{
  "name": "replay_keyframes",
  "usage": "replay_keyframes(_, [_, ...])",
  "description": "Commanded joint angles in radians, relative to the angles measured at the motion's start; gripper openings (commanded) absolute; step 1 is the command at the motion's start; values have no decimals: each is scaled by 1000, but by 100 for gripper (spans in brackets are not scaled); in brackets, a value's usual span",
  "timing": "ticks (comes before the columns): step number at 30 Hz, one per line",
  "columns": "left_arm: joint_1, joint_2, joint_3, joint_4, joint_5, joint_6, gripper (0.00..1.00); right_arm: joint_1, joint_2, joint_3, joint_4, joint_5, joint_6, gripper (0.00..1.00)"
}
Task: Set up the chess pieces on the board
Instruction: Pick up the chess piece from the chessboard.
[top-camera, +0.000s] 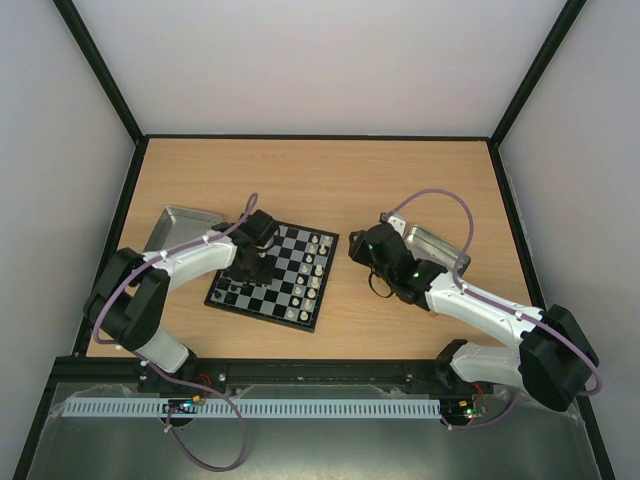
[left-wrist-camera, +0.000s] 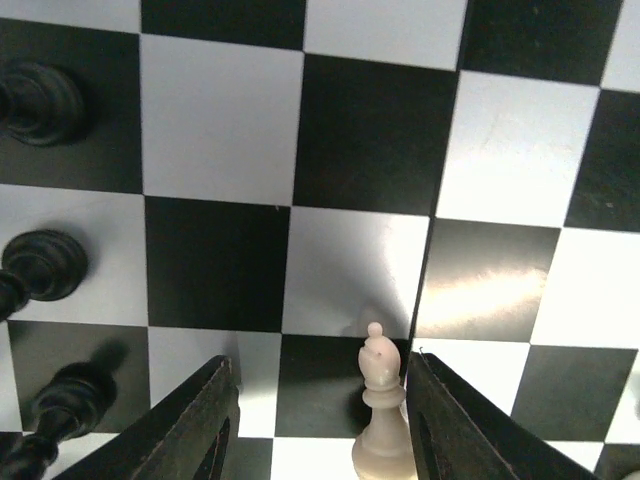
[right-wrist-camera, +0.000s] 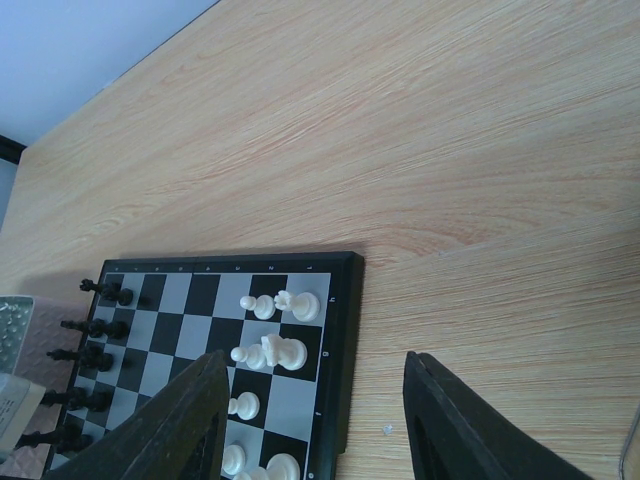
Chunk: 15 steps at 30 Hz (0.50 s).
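The board (top-camera: 322, 283) lies left of the table's centre. White chess pieces (top-camera: 314, 262) line its right side and black ones its left. My left gripper (top-camera: 249, 272) hangs low over the board's left half. In the left wrist view it (left-wrist-camera: 320, 385) is open around a cream-white bishop (left-wrist-camera: 383, 420), which lies on its side close against the right finger (left-wrist-camera: 450, 420) and well apart from the left one. Black pieces (left-wrist-camera: 42, 265) stand to the left. My right gripper (right-wrist-camera: 315, 385) is open and holds nothing, above the bare wood just right of the board's rim (right-wrist-camera: 343, 330), near a white rook (right-wrist-camera: 303, 304) and knight (right-wrist-camera: 280, 352).
A shallow silver tin (top-camera: 178, 228) sits at the board's upper left, behind my left arm. A second tin (top-camera: 436, 244) lies behind my right gripper. Black frame rails (top-camera: 126, 230) border the table on both sides. A tiny pale speck (right-wrist-camera: 386, 429) lies on the wood beside the board.
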Motion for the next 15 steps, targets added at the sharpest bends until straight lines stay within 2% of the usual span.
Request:
replay_keyframes(1, [-15,-31,0,-45,58,24,49,-3,13,33,3,12,13,47])
replay_keyframes(15, [-46,-20,3,-73,58,18,42,-3,13,28,-2,15,20,47])
